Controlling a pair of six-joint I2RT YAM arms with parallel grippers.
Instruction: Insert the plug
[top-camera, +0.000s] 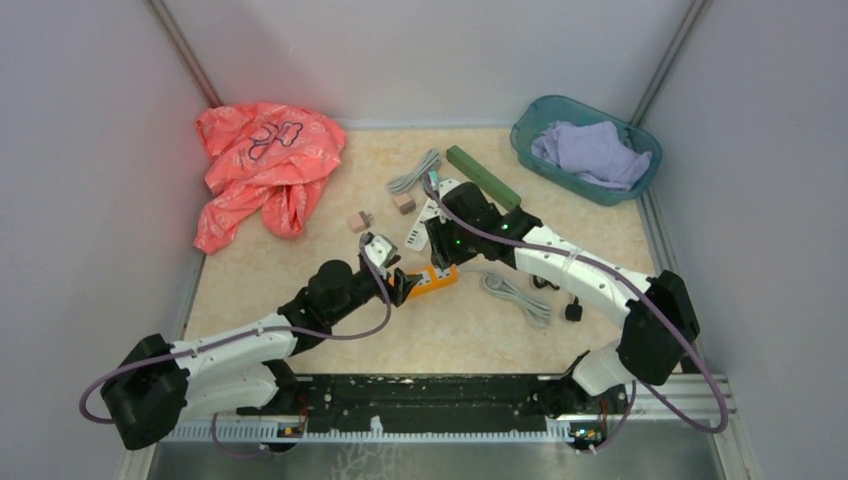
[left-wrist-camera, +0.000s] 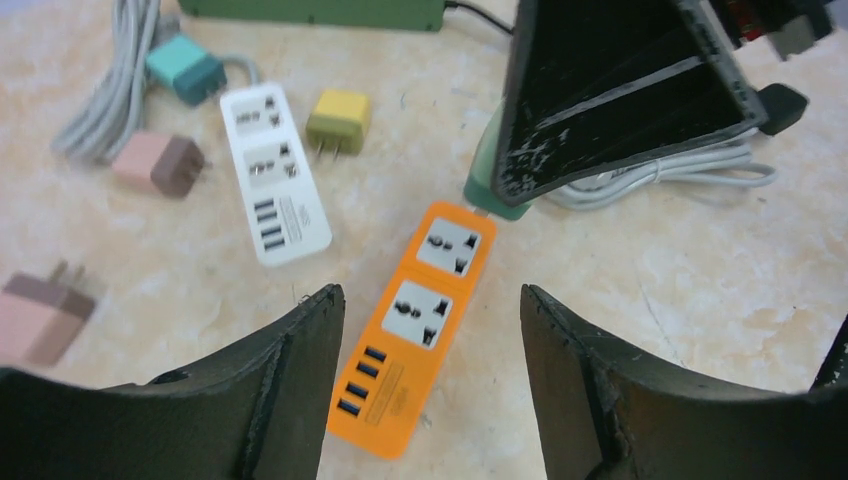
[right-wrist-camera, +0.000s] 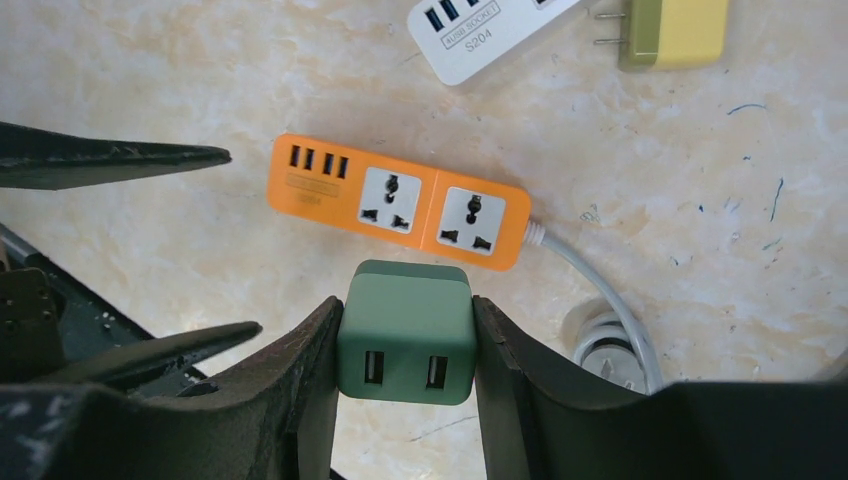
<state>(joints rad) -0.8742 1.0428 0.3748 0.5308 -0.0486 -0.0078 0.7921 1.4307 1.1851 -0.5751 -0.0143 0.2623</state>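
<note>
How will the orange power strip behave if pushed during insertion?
Probably slides: the orange power strip looks rigid, light plastic, flat on a smooth table. Low and flat, so unlikely to tip. Its white cable may make it pivot.

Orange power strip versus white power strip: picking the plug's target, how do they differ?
The orange plastic power strip shows between the open left gripper's fingers in its wrist view; the white plastic power strip lies off to their side. The square green adapter, held by the right gripper, hangs beside the orange strip, away from the white one. Both lie flat, with two sockets and four USB ports.
</note>
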